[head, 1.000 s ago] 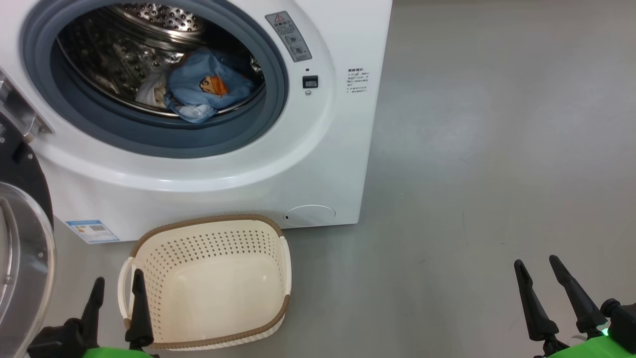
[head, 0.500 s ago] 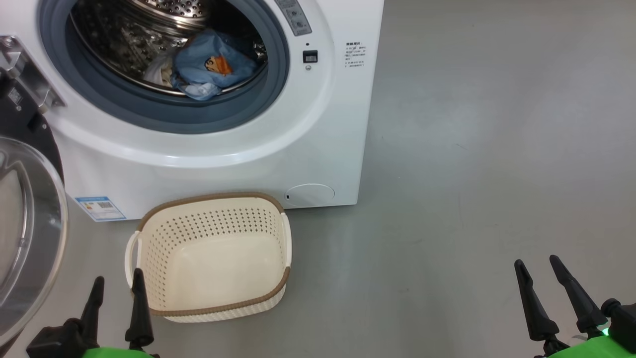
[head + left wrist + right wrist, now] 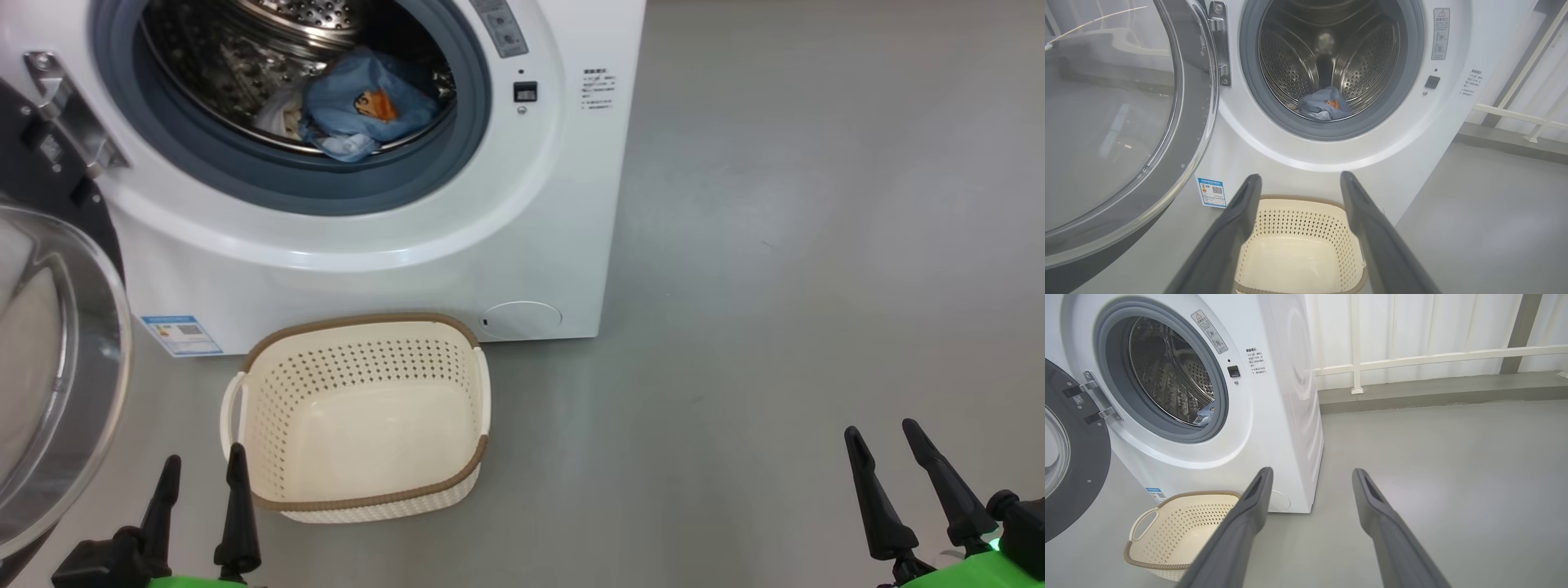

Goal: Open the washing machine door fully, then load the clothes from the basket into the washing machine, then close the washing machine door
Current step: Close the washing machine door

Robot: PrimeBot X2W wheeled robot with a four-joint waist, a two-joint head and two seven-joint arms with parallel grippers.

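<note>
Left wrist view: basket (image 3: 1302, 222) lies just beyond the left claw (image 3: 1300, 175), spread open.

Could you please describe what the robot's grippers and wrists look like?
The left gripper and right gripper each have two long, slim black fingers tapering to pointed tips, on chunky black bases. Behind them sit bright green wrist housings. Close up, the fingers look matte dark grey.
</note>
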